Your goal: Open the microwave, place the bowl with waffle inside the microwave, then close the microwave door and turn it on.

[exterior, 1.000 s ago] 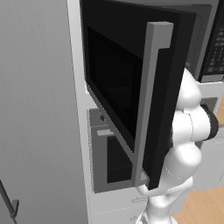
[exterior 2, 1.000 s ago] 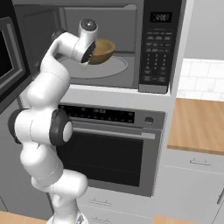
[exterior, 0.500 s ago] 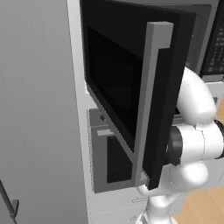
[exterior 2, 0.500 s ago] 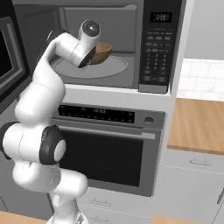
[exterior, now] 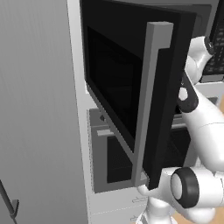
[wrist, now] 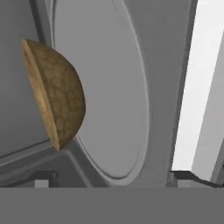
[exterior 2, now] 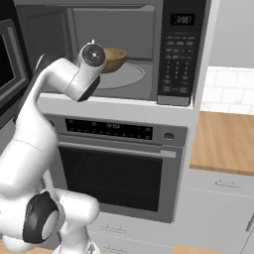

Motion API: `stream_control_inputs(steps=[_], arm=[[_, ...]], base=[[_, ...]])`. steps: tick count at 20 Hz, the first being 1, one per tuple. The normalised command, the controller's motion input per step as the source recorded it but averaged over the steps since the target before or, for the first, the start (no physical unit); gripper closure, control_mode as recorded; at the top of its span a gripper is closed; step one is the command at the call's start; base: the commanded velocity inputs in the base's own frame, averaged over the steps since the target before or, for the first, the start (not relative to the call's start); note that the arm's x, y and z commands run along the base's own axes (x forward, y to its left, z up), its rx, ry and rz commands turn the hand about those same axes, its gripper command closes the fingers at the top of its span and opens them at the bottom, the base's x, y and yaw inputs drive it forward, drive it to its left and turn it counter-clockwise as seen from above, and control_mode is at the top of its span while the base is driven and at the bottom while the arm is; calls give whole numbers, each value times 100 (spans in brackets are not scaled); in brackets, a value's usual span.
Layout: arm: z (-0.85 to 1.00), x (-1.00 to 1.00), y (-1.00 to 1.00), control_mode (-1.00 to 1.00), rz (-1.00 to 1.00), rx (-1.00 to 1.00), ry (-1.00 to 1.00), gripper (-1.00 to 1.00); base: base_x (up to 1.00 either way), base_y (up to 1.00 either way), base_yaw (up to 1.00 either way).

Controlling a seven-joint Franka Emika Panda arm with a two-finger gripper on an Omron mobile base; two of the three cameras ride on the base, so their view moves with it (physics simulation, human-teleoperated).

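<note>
Bowl (exterior 2: 115, 59): sits on the turntable (wrist: 109, 100) inside the microwave (exterior 2: 149, 49), ready for heating. Microwave door (exterior: 131, 92): swung wide. Gripper (wrist: 113, 178): fingertips apart, released, empty.

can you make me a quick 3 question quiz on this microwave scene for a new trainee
1. True or false: the microwave door is shut.
2. Where does the bowl sit?
A. on the wooden counter
B. on the round plate inside the microwave
C. between the gripper's fingers
3. Fill in: the appliance right below the microwave is the ____.

Key
1. False. The door stands swung open, its grey bar handle facing the left base camera.
2. B. The bowl rests on the turntable, and in the hand view it lies apart from the gripper, which holds nothing.
3. Oven, with its door closed.
</note>
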Motion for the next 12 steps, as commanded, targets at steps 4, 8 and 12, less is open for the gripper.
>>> stream_control_inputs(steps=[4,8,12], arm=[[8,-100,-30,-100,3,0,0,-100],[0,-100,-25,-100,5,-3,0,-100],[0,-100,-6,-100,8,-4,-7,100]], base=[[0,0,0],[0,0,0],[0,0,0]])
